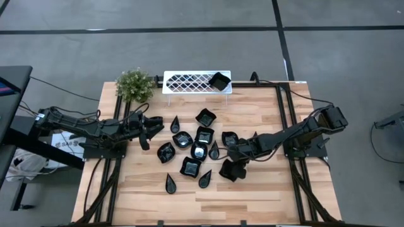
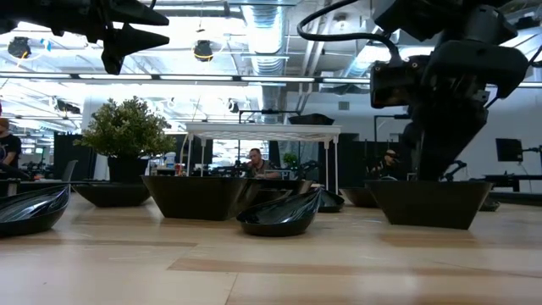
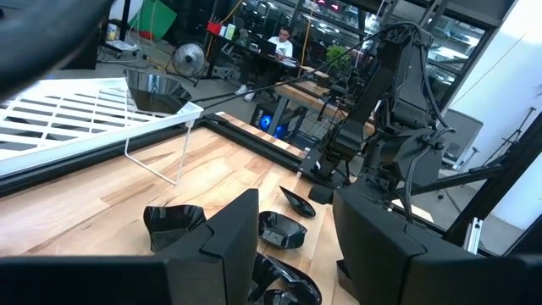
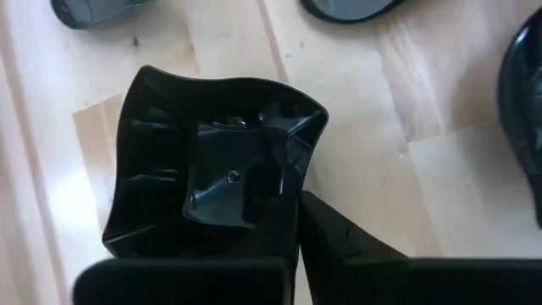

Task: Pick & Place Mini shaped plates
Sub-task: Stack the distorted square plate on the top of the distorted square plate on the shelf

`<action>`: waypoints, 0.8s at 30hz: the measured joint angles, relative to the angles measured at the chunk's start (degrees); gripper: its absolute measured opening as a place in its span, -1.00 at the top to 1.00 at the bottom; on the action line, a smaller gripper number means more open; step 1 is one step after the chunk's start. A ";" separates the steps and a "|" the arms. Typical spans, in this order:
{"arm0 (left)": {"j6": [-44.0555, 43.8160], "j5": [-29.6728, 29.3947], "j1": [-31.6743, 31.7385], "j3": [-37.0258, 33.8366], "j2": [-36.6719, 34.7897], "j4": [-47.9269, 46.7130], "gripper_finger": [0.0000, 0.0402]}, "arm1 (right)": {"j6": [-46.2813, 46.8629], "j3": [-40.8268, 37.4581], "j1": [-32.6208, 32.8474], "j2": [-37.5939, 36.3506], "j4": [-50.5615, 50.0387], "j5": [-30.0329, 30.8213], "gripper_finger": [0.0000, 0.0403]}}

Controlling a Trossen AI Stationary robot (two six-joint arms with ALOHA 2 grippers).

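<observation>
Several glossy black mini plates [image 1: 196, 142] lie on their bases in the middle of the wooden table: teardrops, wavy squares and roundish ones. One more sits on the white lattice tray [image 1: 189, 82] at its right end [image 1: 219, 81]. My right gripper [image 1: 235, 161] is low over a wavy square plate [image 1: 229, 169] and shut on it; the right wrist view shows this plate [image 4: 212, 169] from above. My left gripper [image 1: 146, 129] hovers open, raised above the table left of the cluster, touching nothing; it also shows in the low view [image 2: 127, 38]. My right gripper pinches the wavy square plate by its rim near one corner [image 4: 295, 207], one finger inside the dish and one finger [image 4: 339, 246] outside. The fingers come from above, pointing down. In the low view the plate [image 2: 428, 203] sits level with its base on the table.
A small green potted plant [image 1: 134, 84] stands at the far edge, left of the tray. Black frame rails [image 1: 282, 107] run along the table's sides. Bare wood [image 1: 189, 202] lies along the near edge. People sit in the room beyond the table [image 2: 254, 161].
</observation>
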 joint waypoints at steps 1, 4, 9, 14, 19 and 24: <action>-0.01 0.00 0.00 0.00 0.00 0.00 0.23 | 0.24 0.03 -0.01 0.00 -0.02 -0.57 0.98; -0.02 0.00 0.00 0.00 0.00 0.00 0.23 | 0.44 1.03 -0.02 0.00 -0.21 -1.46 0.99; 0.00 0.00 0.00 0.00 0.00 0.00 0.23 | -1.31 4.04 -0.70 0.00 -0.12 -1.94 0.99; -0.02 0.00 0.00 0.00 0.00 0.00 0.23 | -3.58 7.14 -3.95 -0.17 -0.46 -2.00 1.00; -0.08 0.00 0.00 0.00 0.00 0.02 0.23 | -8.61 13.63 -7.88 -0.17 -3.39 -2.36 1.00; -0.28 0.00 0.00 0.00 0.00 0.02 0.23 | -15.75 23.74 -13.78 -0.18 -7.68 -2.00 1.00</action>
